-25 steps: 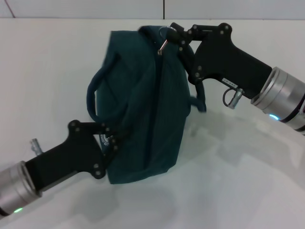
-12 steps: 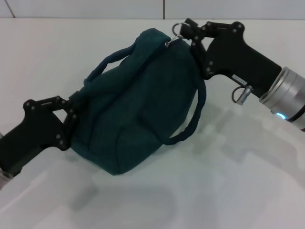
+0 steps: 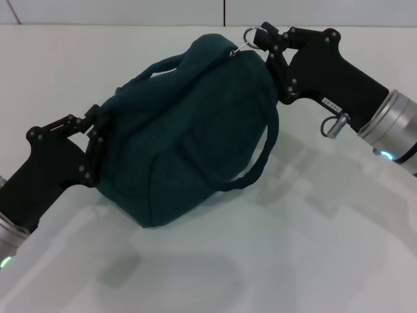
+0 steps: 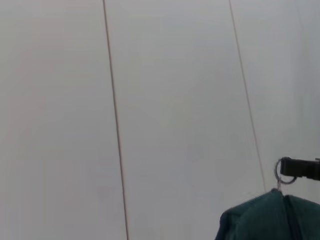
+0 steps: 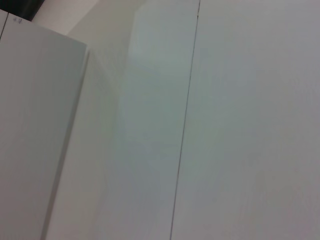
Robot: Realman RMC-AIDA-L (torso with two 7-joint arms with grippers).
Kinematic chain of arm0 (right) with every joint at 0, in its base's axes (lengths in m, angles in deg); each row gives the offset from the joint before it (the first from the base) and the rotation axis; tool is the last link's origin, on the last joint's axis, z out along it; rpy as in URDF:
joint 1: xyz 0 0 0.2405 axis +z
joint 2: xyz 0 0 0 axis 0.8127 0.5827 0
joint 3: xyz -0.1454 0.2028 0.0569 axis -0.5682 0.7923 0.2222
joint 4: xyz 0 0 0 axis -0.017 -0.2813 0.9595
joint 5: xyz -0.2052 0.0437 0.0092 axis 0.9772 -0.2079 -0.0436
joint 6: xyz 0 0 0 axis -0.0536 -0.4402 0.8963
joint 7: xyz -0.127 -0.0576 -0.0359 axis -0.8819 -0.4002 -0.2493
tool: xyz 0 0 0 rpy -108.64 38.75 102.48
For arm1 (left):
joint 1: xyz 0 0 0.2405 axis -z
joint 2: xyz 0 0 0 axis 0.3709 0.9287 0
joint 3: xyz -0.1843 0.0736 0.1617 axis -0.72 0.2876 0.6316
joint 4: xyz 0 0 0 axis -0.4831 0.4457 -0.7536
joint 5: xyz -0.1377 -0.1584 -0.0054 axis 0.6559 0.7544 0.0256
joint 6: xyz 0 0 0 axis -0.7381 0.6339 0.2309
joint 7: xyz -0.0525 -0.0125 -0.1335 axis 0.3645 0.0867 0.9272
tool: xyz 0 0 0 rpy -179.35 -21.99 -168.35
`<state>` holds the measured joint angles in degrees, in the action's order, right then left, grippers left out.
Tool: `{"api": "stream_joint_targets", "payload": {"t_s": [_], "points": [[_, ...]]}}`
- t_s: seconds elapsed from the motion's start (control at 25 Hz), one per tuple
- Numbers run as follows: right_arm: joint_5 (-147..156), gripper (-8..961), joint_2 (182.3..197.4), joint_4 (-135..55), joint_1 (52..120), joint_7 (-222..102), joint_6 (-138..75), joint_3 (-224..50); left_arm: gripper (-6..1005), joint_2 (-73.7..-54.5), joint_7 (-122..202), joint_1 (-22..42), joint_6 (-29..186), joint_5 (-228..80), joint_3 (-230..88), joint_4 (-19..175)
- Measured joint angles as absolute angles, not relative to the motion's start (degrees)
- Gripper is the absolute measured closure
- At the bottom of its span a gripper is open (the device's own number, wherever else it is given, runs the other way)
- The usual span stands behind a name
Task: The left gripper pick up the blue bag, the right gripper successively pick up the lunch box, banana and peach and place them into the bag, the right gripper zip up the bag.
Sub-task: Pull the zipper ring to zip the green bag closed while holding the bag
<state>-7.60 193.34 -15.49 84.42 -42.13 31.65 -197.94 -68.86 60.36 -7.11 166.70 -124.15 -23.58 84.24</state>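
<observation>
Two grippers, blue bag [image 3: 189,130] between fingers [image 3: 91,140]

Blue bag [image 3: 189,130]: matt woven cloth, soft and creased; padded cloth handles.
Ring pull [image 3: 250,34]: bright polished metal.
Left hand [image 3: 92,134]: matt black hard casing, visible bolts.
Right hand [image 3: 267,40]: matt black casing with bolts; wrist of brushed silver metal.
Tabletop [image 3: 293,248]: smooth white surface, faint sheen.

Head view looks down over both arms. Left wrist view shares the blue bag [image 4: 270,217] beyond its gripper; right wrist view faces blank panels.
</observation>
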Motion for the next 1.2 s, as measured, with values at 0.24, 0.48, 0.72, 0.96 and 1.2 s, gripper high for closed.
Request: {"api": "stream_joint_targets", "payload": {"t_s": [0.24, 0.48, 0.72, 0.96, 1.2], "points": [[-7.64, 933, 193.35, -15.62, 84.57, -42.1, 31.54, -198.01, 887, -69.06, 61.04, -6.95, 170.54, -118.9, -23.64, 81.17], [-7.64, 934, 193.35, -15.66, 84.59, -41.98, 31.5, -198.34, 647, -68.06, 78.03, -4.29, 172.95, -118.85, -23.02, 85.11], [-7.65, 934, 193.35, -15.74, 84.59, -41.96, 31.42, -198.84, 379, -65.28, 95.56, 1.37, 170.71, -128.21, -22.54, 91.51], [-7.63, 935, 193.35, -16.0, 84.53, -41.95, 31.42, -198.93, 133, -65.14, 102.04, 8.18, 160.78, -138.11, -22.53, 95.76], [-7.65, 935, 193.35, -16.44, 84.11, -41.51, 31.42, -199.02, 184, -66.57, 102.47, 10.16, 158.07, -142.78, -22.55, 97.68]]}}
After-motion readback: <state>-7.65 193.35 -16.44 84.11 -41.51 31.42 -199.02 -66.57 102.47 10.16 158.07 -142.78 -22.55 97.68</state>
